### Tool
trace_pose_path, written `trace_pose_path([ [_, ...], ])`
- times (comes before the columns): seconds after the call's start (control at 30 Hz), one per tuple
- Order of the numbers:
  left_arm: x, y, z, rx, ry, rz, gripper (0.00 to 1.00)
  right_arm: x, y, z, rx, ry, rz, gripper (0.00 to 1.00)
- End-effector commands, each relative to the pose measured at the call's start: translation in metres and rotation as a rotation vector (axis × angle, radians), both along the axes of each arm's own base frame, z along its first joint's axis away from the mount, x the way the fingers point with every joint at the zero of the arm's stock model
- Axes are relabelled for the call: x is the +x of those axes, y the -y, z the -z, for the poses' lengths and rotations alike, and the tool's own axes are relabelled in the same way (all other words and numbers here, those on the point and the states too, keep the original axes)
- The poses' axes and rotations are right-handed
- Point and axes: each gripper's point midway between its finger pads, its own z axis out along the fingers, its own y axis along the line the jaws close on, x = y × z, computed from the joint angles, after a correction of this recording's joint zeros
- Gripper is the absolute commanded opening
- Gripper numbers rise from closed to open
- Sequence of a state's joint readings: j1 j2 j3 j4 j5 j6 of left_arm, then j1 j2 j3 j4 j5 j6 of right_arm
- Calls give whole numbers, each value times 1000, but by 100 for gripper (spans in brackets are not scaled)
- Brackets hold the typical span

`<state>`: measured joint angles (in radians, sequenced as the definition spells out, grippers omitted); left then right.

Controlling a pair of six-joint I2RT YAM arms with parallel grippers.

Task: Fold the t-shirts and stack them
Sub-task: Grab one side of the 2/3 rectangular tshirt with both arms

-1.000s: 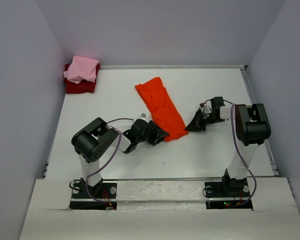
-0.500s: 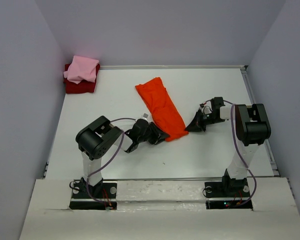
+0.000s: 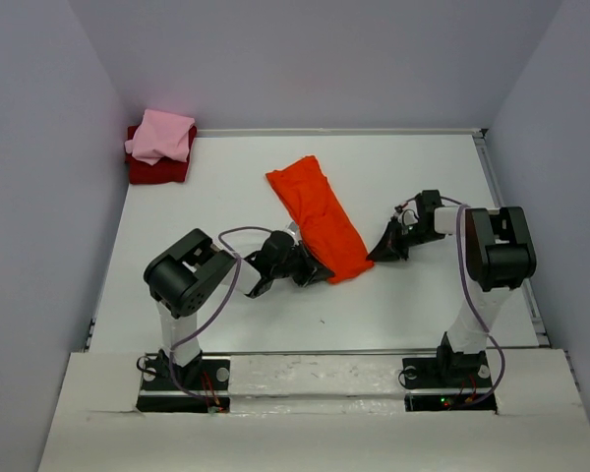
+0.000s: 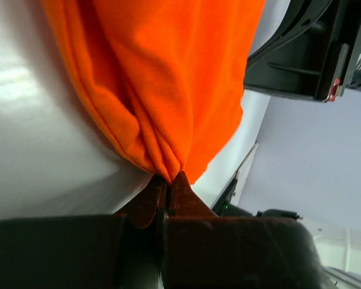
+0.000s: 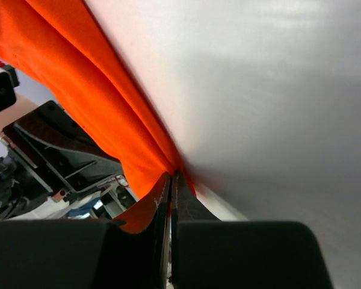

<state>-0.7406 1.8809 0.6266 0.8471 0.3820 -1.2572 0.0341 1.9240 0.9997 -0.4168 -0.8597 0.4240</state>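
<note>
Pinching the orange-red t-shirt (image 3: 320, 216), left and right jaws clamped.

Top view overlooks table (image 3: 226, 197); 2 wrist views hug orange t-shirt (image 4: 168, 78).

Plain orange-red t-shirt (image 3: 316, 212); light pink t-shirt (image 3: 162, 136); dark red t-shirt (image 3: 156, 173), seemingly plain; white table (image 3: 423, 177).

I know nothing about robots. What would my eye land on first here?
The bright orange t-shirt, folded into a long strip, lies slantwise on the middle of the white table. The left gripper and right gripper each pinch a near corner of it. In the far left corner a pink t-shirt sits folded on a dark red t-shirt.
</note>
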Motion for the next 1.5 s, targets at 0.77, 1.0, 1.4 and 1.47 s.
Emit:
trace_pose_path([
  [0.77, -75, -22, -93, 19, 119, 338, 1, -64, 7, -120, -55, 58, -33, 0],
  [1.0, -66, -18, -110, 28, 168, 339, 1, -22, 1, -140, -41, 119, -45, 0],
  [1.4, -13, -21, -140, 105, 274, 296, 1, 19, -5, -153, -33, 196, -52, 0],
  [1.47, -10, -24, -138, 107, 269, 289, 1, 29, -6, -157, -27, 210, -49, 0],
])
